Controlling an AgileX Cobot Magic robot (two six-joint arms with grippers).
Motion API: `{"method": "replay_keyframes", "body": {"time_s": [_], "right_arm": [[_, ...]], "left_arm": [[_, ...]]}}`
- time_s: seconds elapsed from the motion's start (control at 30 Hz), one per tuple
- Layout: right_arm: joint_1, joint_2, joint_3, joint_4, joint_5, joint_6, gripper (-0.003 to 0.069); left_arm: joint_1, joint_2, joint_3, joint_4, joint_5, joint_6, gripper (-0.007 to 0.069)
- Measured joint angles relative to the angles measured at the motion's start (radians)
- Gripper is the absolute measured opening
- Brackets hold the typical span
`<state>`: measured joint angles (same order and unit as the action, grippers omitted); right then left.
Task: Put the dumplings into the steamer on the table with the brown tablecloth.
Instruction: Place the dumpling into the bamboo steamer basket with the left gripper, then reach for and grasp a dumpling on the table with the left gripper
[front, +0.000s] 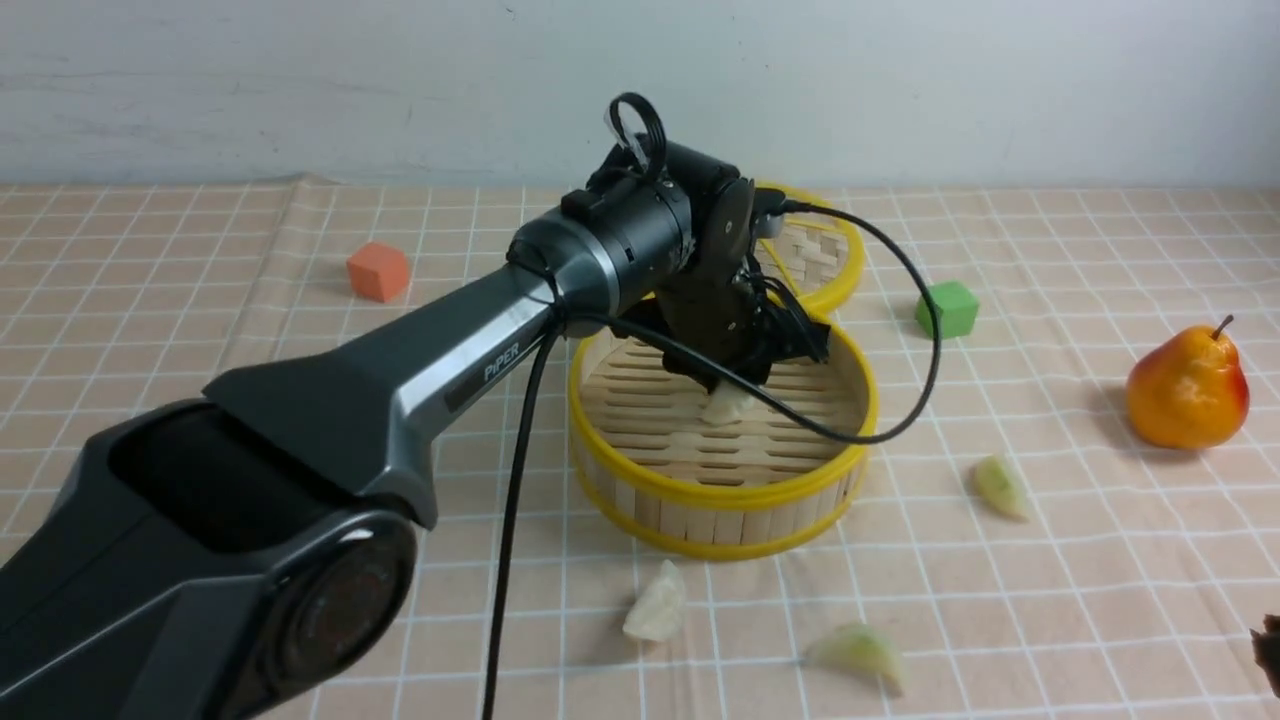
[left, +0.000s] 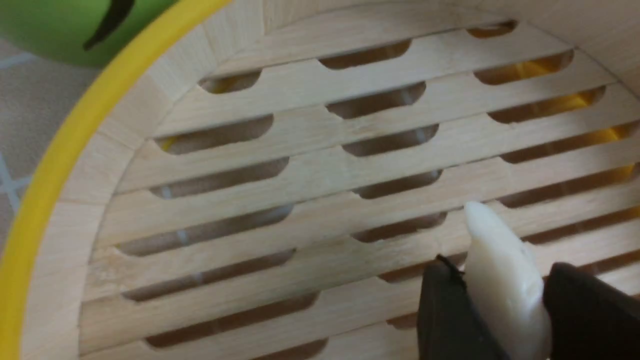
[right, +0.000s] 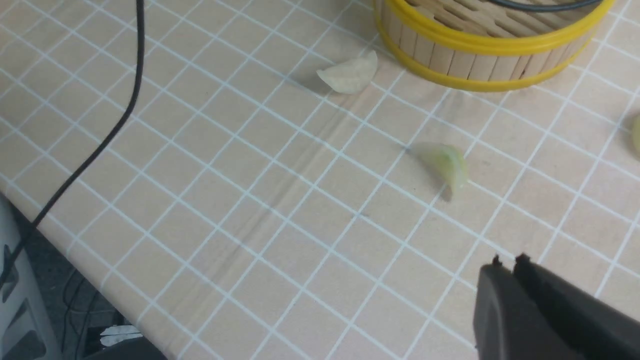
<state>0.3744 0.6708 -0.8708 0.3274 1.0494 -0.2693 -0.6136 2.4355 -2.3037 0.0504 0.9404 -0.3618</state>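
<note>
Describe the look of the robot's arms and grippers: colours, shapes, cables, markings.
The left arm is a boxy dark grey shell with a silver-grey side panel lettered PIPER in white and a round black joint cap. Thin black cables run along it and loop off the wrist. The left gripper has matte black tapered fingers; the right gripper matches, with small nubs at its tips.

Left arm (front: 470, 350) over steamer (front: 720, 492), cream dumpling (front: 727, 407) inside, three dumplings (front: 655, 605) (front: 860, 655) (front: 1000, 487) on brown tablecloth (front: 150, 330)

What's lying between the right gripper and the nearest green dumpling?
Nothing: only bare checked tablecloth separates the right gripper from the green dumpling, as the right wrist view shows.
</note>
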Motion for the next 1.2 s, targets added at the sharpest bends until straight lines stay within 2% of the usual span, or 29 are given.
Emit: {"method": "replay_keyframes", "body": {"time_s": [0.03, 0.1, 0.2, 0.23, 0.27, 0.33, 0.47, 0.6, 0.67, 0.9, 1.2], "right_arm": [[0.000, 0.000, 0.000, -0.001, 0.000, 0.000, 0.0034], [0.000, 0.000, -0.001, -0.014, 0.000, 0.000, 0.0035], [0.000, 0.000, -0.001, -0.023, -0.003, 0.000, 0.0038], [0.000, 0.000, -0.001, -0.026, -0.004, 0.000, 0.0038], [0.000, 0.000, -0.001, -0.036, -0.008, 0.000, 0.0041], [0.000, 0.000, -0.001, -0.051, -0.014, 0.000, 0.0042], [0.000, -0.002, -0.001, -0.060, -0.015, 0.000, 0.0044], [0.000, -0.017, -0.001, -0.061, -0.015, 0.000, 0.0049], [0.000, -0.037, -0.001, -0.061, -0.022, 0.000, 0.0052], [0.000, -0.073, -0.002, -0.061, -0.040, 0.000, 0.0057], [0.000, -0.083, -0.002, -0.062, -0.030, 0.000, 0.0062]], "left_arm": [[0.000, -0.001, 0.000, 0.003, -0.001, 0.000, 0.0272], [0.000, -0.002, 0.000, 0.034, 0.011, 0.000, 0.0382], [0.000, -0.021, 0.000, 0.046, 0.076, 0.001, 0.0491], [0.000, -0.026, 0.001, 0.048, 0.087, 0.001, 0.0504], [0.000, -0.057, 0.001, 0.049, 0.130, 0.011, 0.0548], [0.000, -0.108, 0.001, 0.047, 0.176, 0.036, 0.0575], [0.000, -0.265, 0.049, -0.016, 0.270, 0.149, 0.0568], [-0.009, -0.391, 0.170, -0.086, 0.291, 0.253, 0.0547], [-0.041, -0.472, 0.325, -0.077, 0.299, 0.293, 0.0538], [-0.151, -0.491, 0.582, 0.049, 0.268, 0.273, 0.0535], [-0.160, -0.373, 0.619, 0.102, 0.227, 0.213, 0.0535]]}}
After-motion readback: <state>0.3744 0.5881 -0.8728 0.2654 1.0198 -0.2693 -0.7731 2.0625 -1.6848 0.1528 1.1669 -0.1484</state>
